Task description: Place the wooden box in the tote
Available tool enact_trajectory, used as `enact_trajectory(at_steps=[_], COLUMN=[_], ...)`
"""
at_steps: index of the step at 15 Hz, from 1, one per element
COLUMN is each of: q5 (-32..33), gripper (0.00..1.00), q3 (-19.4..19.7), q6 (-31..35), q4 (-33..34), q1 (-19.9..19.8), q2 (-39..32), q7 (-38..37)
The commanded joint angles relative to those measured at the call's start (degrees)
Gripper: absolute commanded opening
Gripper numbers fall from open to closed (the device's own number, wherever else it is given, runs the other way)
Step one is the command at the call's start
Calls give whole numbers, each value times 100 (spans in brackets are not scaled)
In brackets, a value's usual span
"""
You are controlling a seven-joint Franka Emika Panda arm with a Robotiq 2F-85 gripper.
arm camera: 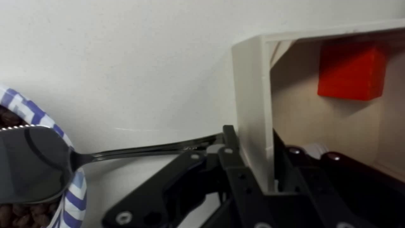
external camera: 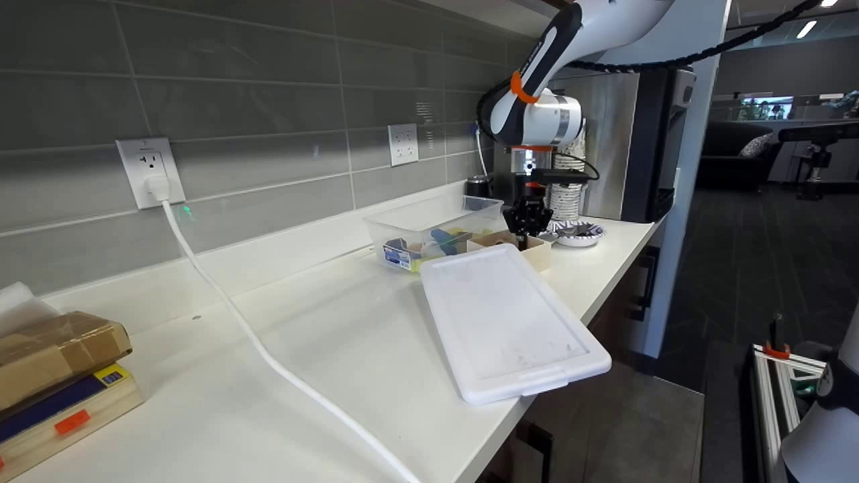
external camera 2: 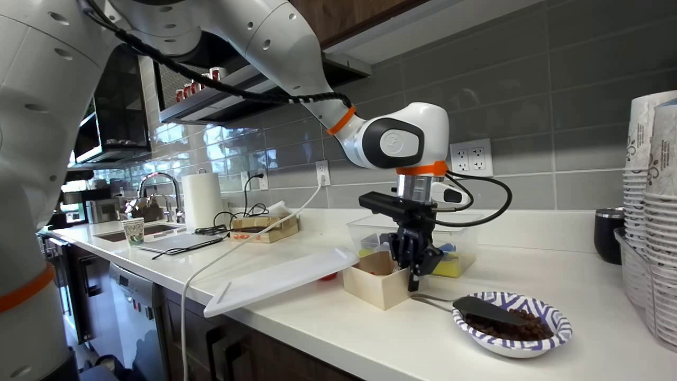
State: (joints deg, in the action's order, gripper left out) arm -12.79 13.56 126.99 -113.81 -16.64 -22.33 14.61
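Pale wood stands between the black fingers [arm camera: 231,142] of your gripper [arm camera: 253,136], narrowly parted around one wall of the wooden box [arm camera: 250,88]; you can't tell whether they clamp it. The box sits on the counter [arm camera: 142,63], and in an exterior view the clear tote [external camera: 397,236] is close by, toward ten o'clock.

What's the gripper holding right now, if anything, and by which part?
The gripper straddles a side wall of the wooden box, the one facing the bowl; whether it actually grips that wall cannot be told.
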Motion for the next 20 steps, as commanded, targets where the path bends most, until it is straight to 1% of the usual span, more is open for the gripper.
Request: enact_trajectory(at_steps=[1, 3, 4, 7, 10, 14, 18, 20], q5=[141, 143, 137, 142, 176, 348, 356, 211], gripper=[0, 0, 2, 2, 2, 2, 2, 2], q3=[-124, -152, -166, -206, -213, -96, 22, 59], q6=[-83, -133, -144, -160, -323, -798, -1492, -1736], q4=[179, 172, 143, -10, -146, -242, 113, 298], q1=[-95, -104, -100, -67, -35, 12, -9, -25], q2=[-135, -93, -34, 238, 586, 1160, 1401, 1446], q7=[-140, -104, -88, -69, -115, -385, -926, -1089])
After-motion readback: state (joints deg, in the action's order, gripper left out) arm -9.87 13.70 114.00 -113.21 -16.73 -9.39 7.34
